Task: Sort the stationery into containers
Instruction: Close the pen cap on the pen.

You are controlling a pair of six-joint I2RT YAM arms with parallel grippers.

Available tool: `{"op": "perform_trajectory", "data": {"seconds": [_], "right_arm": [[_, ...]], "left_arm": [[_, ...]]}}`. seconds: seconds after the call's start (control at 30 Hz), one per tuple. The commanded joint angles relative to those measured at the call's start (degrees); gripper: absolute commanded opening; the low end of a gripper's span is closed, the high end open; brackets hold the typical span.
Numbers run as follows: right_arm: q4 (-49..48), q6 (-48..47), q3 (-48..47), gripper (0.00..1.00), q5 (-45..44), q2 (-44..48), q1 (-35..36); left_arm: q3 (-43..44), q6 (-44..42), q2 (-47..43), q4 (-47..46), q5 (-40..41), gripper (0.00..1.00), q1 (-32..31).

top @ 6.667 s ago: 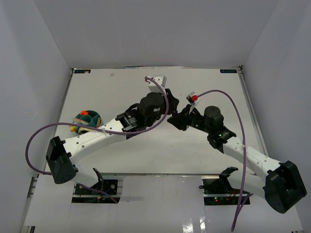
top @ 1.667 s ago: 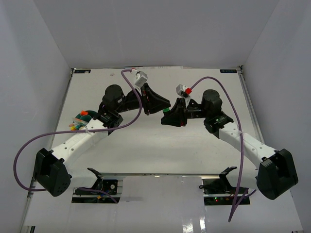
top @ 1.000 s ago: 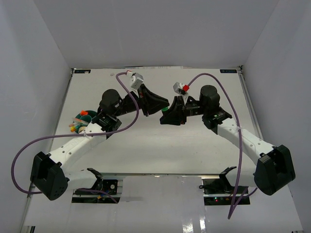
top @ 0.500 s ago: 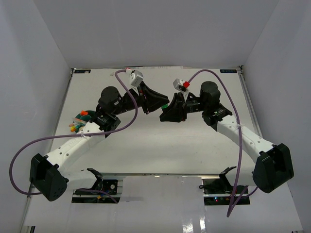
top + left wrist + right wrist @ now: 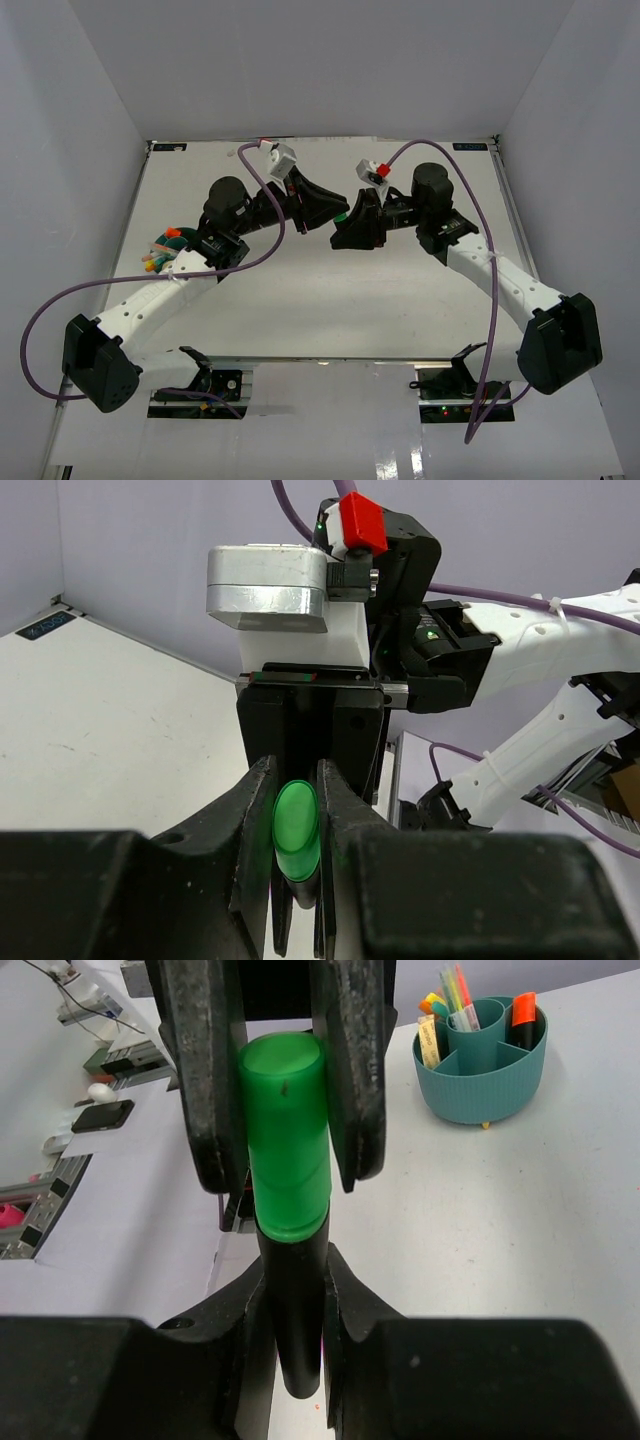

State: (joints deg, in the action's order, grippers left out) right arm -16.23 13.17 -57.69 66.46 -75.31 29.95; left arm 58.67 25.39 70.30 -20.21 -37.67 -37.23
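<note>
A black marker with a green cap (image 5: pixel 285 1150) is held in the air above the middle of the table, between both grippers. My right gripper (image 5: pixel 295 1265) is shut on its black body (image 5: pixel 292 1320). My left gripper (image 5: pixel 297 780) faces it and is shut on the green cap (image 5: pixel 297 825). From above, the two grippers meet tip to tip, left (image 5: pixel 322 210) and right (image 5: pixel 350 225). The round teal tub (image 5: pixel 480 1075) stands at the left of the table (image 5: pixel 175 250), partly under my left arm. It holds an orange-capped marker (image 5: pixel 523 1015) and thin coloured pens (image 5: pixel 455 985) in its divided sections.
White walls close in the table (image 5: pixel 330 310) on the left, far side and right. My purple cables (image 5: pixel 455 190) loop above both arms. The arm bases and mounts sit at the near edge (image 5: pixel 210 380).
My right arm has shifted slightly toward the far side, carrying the marker with it. My left gripper has risen and turned. Both stay shut on the marker.
</note>
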Motion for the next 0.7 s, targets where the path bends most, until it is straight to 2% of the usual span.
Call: {"op": "perform_trajectory", "data": {"seconds": [0.0, 0.23, 0.67], "right_arm": [[-11.02, 1.95, -9.10, 0.08, -5.28, 0.95, -1.83], [-10.14, 1.77, -12.97, 0.08, -4.67, -0.10, -3.24], [-9.79, 2.04, -19.82, 0.08, -4.76, -3.97, -3.15]], "left_arm": [[-3.74, 0.36, 2.29, 13.79, -12.69, 0.00, -3.02], [-4.36, 1.77, 3.35, 13.09, -14.97, 0.00, -3.20], [-3.48, 3.44, 5.90, 14.66, -13.57, 0.00, -4.16]]}}
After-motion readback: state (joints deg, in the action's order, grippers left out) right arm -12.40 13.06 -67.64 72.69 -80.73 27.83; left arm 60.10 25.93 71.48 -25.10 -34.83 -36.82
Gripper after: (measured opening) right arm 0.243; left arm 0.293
